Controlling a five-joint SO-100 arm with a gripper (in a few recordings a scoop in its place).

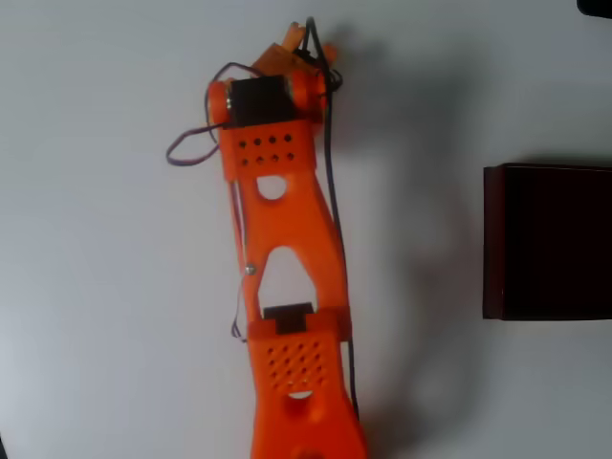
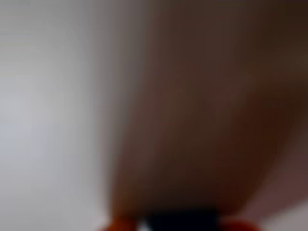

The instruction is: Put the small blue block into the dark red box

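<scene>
In the overhead view my orange arm (image 1: pixel 282 220) reaches from the bottom edge up to the top of the white table. Its gripper (image 1: pixel 304 43) points away at the far end, mostly covered by the wrist and its black motor, so the jaws cannot be made out. The dark red box (image 1: pixel 547 244) stands at the right edge, well to the right of the arm, its near-black inside showing. The small blue block is hidden. The wrist view is heavily blurred: a brown smear, with orange fingertips (image 2: pixel 120 225) and a dark shape at the bottom edge.
The white table (image 1: pixel 105 287) stretches to the left of the arm and between the arm and the box. Thin cables (image 1: pixel 191 143) loop out from the wrist on its left side. A dark object (image 1: pixel 598 6) sits in the top right corner.
</scene>
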